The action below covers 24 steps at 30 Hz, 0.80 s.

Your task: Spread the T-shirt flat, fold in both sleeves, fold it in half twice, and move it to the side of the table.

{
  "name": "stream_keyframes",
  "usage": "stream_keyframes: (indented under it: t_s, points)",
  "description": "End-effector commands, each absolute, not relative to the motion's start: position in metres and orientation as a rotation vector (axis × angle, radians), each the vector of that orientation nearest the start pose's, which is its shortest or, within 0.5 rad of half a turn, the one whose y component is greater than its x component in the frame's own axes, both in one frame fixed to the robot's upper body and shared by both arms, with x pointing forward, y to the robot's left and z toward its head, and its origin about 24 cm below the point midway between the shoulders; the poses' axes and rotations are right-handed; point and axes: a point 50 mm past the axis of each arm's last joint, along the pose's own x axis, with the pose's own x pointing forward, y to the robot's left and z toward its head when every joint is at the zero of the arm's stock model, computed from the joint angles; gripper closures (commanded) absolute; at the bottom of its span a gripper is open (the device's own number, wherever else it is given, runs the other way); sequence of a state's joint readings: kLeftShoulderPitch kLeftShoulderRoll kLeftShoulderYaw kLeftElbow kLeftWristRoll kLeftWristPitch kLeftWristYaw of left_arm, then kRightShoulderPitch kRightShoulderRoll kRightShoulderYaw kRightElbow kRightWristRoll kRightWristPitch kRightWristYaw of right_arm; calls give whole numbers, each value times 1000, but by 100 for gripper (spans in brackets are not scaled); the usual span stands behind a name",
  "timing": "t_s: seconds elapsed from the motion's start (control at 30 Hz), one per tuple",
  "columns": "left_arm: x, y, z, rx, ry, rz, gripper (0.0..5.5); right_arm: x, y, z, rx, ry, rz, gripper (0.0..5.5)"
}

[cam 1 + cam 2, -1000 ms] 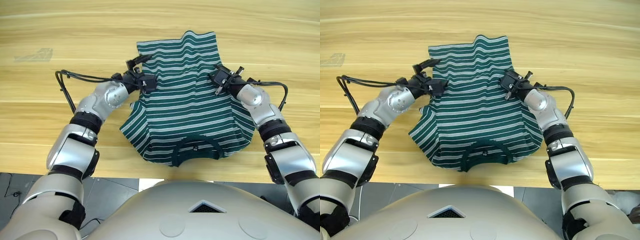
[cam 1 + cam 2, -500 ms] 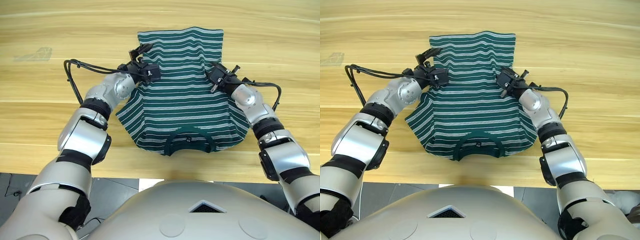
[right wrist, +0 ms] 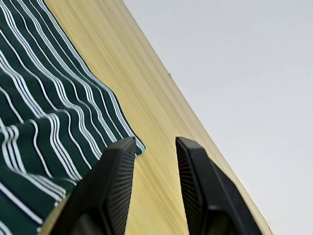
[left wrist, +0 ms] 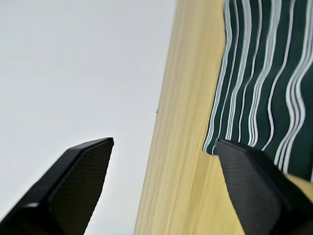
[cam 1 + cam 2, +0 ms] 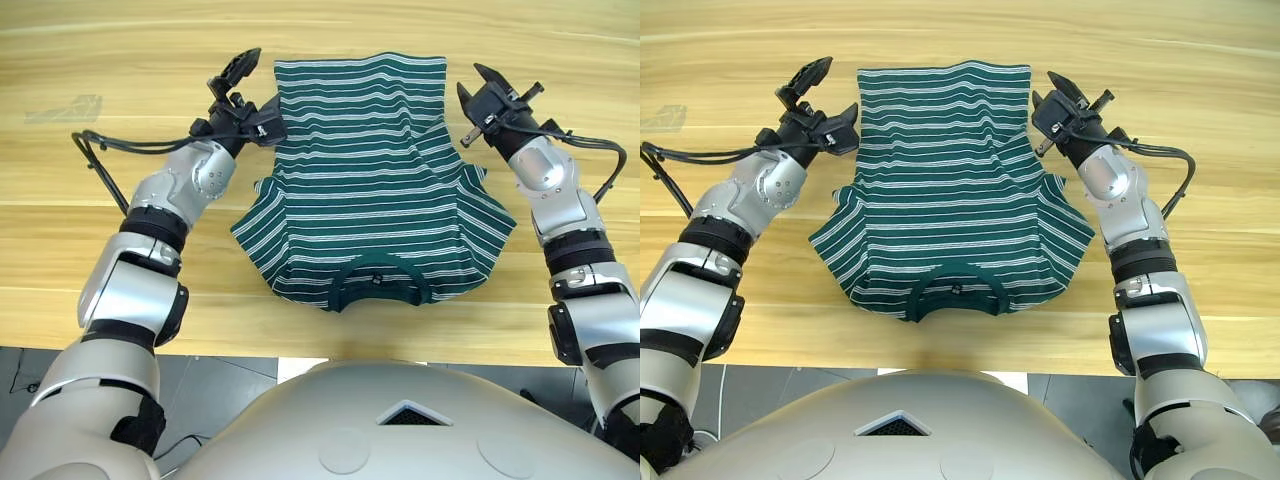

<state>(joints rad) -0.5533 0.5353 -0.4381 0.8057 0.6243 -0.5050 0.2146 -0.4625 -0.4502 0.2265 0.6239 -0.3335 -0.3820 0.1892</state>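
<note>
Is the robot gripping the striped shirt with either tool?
No, the left tool and the right tool both stand open beside the T-shirt, gripping nothing.

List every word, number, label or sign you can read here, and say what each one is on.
No text here can be read.
Small tag inside the collar of the T-shirt: too small to read.
Faint grey patch on the table: too blurred to tell whether it carries any print.
</note>
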Motion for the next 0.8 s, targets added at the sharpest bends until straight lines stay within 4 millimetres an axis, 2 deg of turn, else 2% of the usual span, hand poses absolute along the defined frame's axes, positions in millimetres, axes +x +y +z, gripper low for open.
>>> stream_keyframes:
  t_s: [0.03,0.1,0.17,0.23,0.3,0.37,0.43,0.5,0.57,0.77,0.8]
  points:
    - [302,198,83,938,-362,-243,163,326,-185,76,-766,-167,412,399]
    - [269,206,96,718,-359,-180,163,325,-189,86,-750,-198,388,399]
    - [228,215,99,449,-288,-127,163,322,-194,91,-743,-204,375,399]
    - [192,222,91,249,-165,-72,163,319,-196,92,-745,-203,369,399]
    - [157,228,73,52,10,12,163,315,-201,95,-746,-203,354,399]
    - [127,226,62,-182,145,78,163,312,-207,100,-751,-204,334,399]
    - [106,220,52,-370,247,121,163,311,-209,105,-758,-211,322,399]
    - [93,216,42,-494,331,152,163,310,-210,110,-760,-219,317,399]
    - [90,213,32,-575,393,165,163,309,-209,112,-759,-224,314,399]
    - [106,201,8,-609,475,162,163,308,-200,110,-767,-223,341,399]
    - [109,200,5,-597,484,155,181,308,-199,109,-769,-219,344,395]
